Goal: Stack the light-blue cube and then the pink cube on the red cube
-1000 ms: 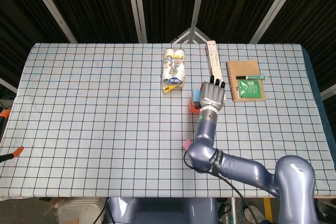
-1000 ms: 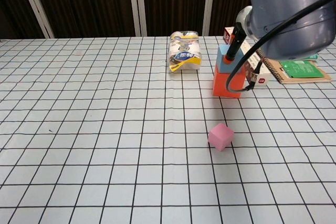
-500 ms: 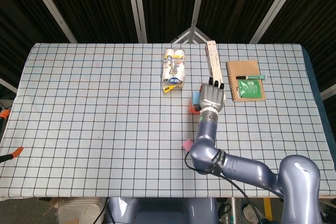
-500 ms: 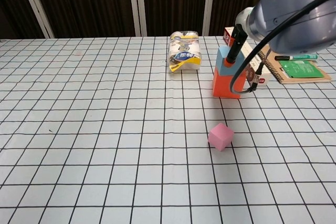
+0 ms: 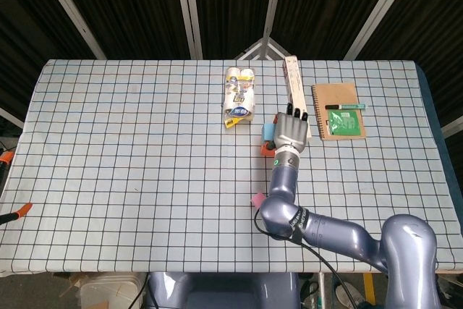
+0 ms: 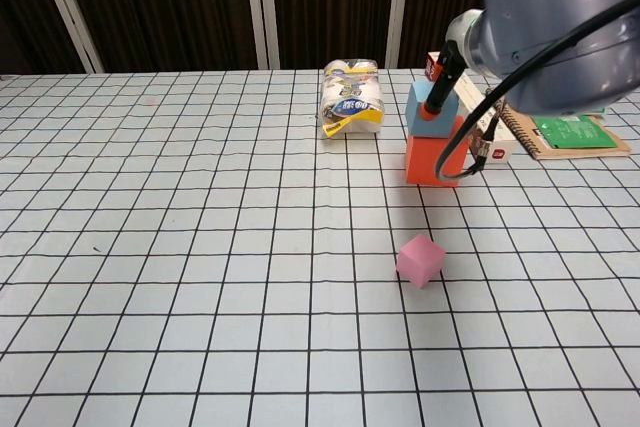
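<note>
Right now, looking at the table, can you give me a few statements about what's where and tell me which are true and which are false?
1. The light-blue cube sits on top of the red cube. True.
2. The pink cube is already on the stack. False: it lies alone on the checked tablecloth, nearer the robot than the stack.
3. The right hand is at the stack. True: the head view shows it over the two cubes.
4. The notebook lies left of the snack pack. False: it lies to the right, with a green card and a marker on it.
5. The left hand is reaching for the pink cube. False: the left hand is still, at the table's left edge, far from that cube.
</note>
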Controlling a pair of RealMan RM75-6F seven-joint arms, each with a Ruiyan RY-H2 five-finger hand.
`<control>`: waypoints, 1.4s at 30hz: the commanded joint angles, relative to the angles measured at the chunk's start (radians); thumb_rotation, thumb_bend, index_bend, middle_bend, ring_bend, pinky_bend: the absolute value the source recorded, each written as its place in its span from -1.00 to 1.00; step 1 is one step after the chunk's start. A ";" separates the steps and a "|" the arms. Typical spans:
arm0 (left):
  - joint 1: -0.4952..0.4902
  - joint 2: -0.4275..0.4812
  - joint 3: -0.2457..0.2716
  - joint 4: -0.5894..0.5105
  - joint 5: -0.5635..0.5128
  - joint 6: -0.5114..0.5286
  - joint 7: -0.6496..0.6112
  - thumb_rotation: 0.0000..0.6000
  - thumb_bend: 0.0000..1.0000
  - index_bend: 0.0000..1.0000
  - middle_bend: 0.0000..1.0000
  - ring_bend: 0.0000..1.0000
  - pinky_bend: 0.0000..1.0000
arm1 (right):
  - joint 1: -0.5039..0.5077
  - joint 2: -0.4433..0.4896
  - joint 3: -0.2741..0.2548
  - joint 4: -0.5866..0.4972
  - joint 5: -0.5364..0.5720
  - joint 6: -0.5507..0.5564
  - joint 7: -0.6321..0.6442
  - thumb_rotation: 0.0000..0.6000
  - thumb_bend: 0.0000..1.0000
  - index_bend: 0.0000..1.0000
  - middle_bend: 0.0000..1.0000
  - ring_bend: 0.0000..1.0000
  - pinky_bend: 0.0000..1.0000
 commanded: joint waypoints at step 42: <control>-0.001 -0.001 -0.001 -0.002 -0.005 -0.005 0.009 1.00 -0.67 -0.93 -1.00 -1.00 -1.00 | 0.009 0.010 -0.009 0.011 0.012 0.005 -0.043 1.00 0.69 0.36 -1.00 -1.00 -1.00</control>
